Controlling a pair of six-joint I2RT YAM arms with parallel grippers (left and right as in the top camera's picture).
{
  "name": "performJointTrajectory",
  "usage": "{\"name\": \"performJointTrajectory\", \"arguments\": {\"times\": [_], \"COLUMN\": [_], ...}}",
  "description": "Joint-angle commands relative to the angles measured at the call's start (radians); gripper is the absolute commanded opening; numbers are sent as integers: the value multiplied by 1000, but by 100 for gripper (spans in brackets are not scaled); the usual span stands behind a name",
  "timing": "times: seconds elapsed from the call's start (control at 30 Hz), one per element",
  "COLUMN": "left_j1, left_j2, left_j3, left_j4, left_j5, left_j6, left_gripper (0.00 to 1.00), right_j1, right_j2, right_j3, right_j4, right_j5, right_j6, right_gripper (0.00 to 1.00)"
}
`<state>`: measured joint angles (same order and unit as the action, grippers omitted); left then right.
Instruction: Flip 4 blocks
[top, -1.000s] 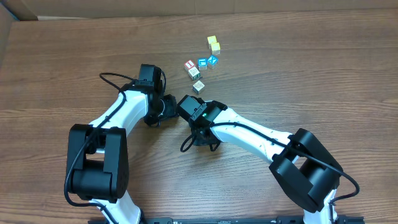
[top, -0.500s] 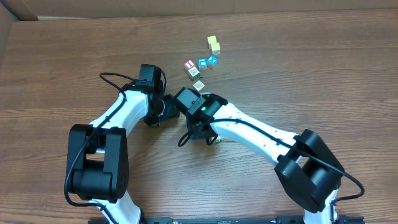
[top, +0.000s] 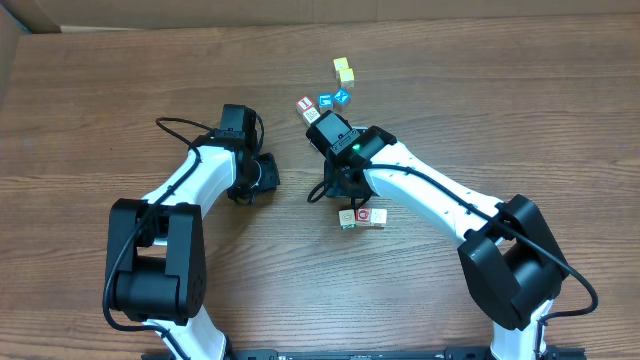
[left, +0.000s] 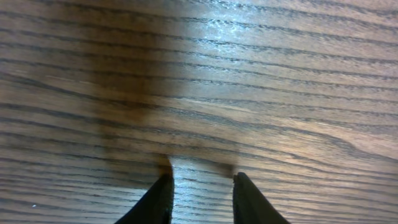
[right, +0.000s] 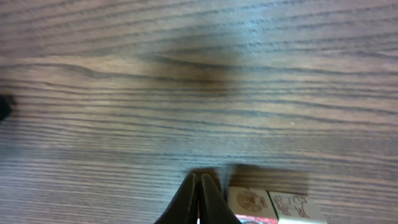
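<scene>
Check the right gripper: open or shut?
Shut. The right gripper has its fingers pressed together with nothing between them; a block lies just beside it.

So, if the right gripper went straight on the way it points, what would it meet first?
Probably the bare brown wooden table; the three pale-wood letter cubes lie just beside the right gripper, off that line. Depth is unclear.

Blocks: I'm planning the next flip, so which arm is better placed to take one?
Right: the right pincer, shut, sits just beside three blocks lying side by side; the left pincer is open over bare table, with no block in its view.
</scene>
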<state>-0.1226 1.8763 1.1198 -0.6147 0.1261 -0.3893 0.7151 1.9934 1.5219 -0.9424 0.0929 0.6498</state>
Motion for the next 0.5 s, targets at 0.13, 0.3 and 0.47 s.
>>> {"name": "performJointTrajectory", "arguments": {"times": [0.13,0.3,0.47], "left_j1": [-2,-2,-2], "left_j2": [48,48,48], "left_j3": [-32,-32,-32], "left_j4": [-13,-13,-13], "left_j5": [-10,-10,-10], "left_j6": [0,0,0], "left_gripper": [33,34,35], "right_j1": [0,0,0], "right_j2": [23,23,23], "right_j3": [-31,-31,-31], "right_j4": [2,-3,-26], "right_j5": [5,19,81], "right_j6": [2,6,10], "right_gripper": [5,5,5]}}
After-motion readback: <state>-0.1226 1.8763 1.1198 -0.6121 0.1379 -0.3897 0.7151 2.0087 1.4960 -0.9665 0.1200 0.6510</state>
